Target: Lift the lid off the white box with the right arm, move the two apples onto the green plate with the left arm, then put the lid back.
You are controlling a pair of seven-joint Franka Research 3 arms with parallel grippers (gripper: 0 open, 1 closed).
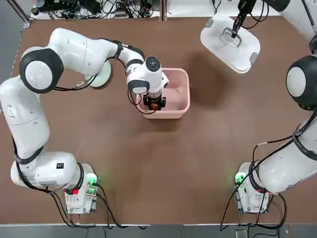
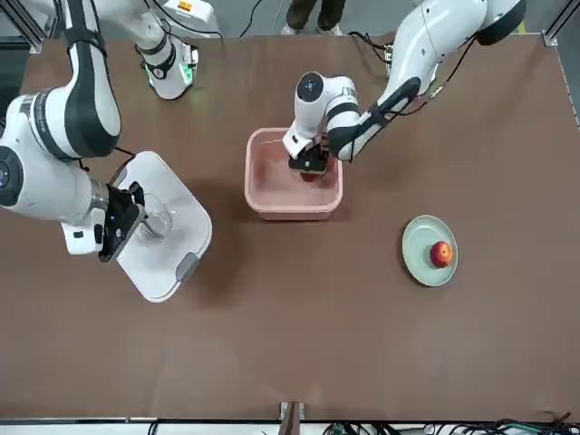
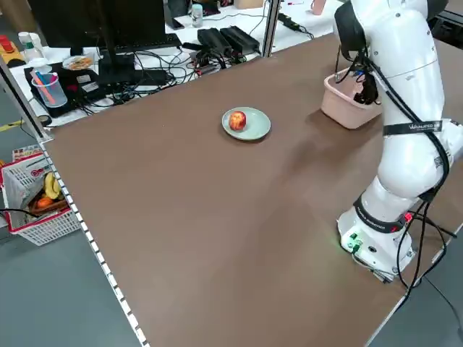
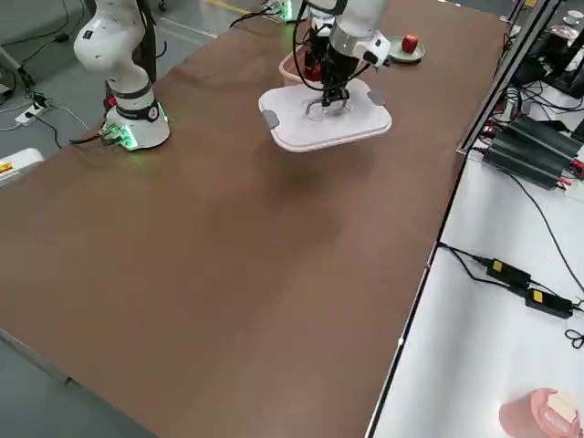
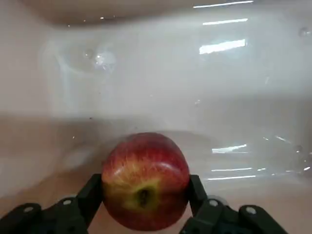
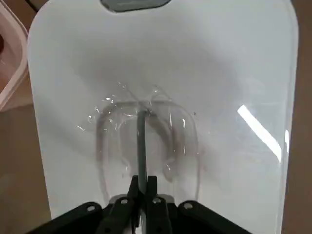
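Second apple (image 5: 145, 180) pinched between left gripper (image 5: 145, 200) fingers, low inside white box (image 1: 177, 94) at table centre. First apple (image 2: 441, 254) already on green plate (image 2: 419, 243), box's 10 o'clock in top view. Lid (image 1: 230, 43) held clear at 2 o'clock, handle clamped by right gripper (image 6: 140, 192). Next, by judgement: straight lift over wall, carry to plate.

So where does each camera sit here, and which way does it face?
Top: overhead; both arms, left gripper in the pinkish-white plastic box.
Front: across the table; round mint-green plate.
Left side: raised, left arm.
Right side: raised; right gripper.
Left wrist: small red apple between fingers.
Right wrist: fingers on white rounded-square lid.
Top and front both show box and lid.
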